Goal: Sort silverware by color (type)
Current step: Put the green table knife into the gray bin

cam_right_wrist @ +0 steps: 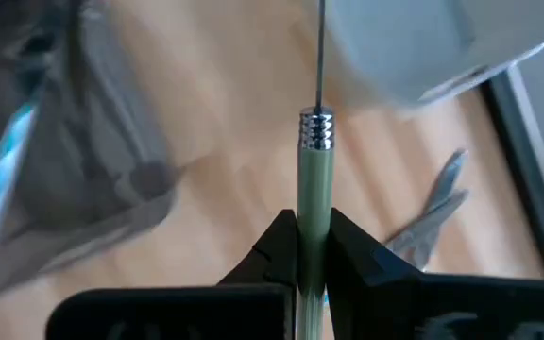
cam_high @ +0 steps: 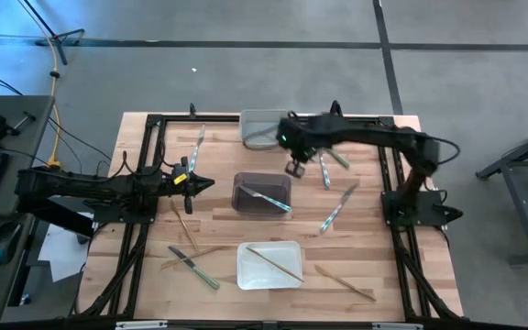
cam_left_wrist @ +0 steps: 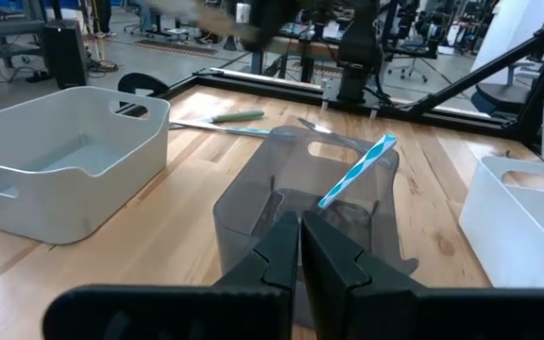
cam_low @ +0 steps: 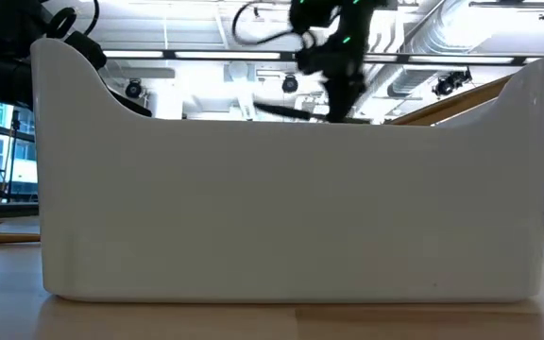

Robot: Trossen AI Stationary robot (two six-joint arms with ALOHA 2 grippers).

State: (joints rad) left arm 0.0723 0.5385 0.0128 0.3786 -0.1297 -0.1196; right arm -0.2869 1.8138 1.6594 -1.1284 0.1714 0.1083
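My right fingers (cam_right_wrist: 312,247) are pinched tight on a green utensil (cam_right_wrist: 314,189). I hold it by its green handle, up in the air over the tabletop (cam_high: 218,234), between the dark bin (cam_high: 262,193) and the far clear bin (cam_high: 262,126). Its long line runs straight out from my fingers, and the thin metal end points away from me, toward the clear bin. My left fingers (cam_left_wrist: 300,247) are pressed together and hold nothing, pointing at the dark bin, where a blue utensil (cam_left_wrist: 357,171) leans on the rim.
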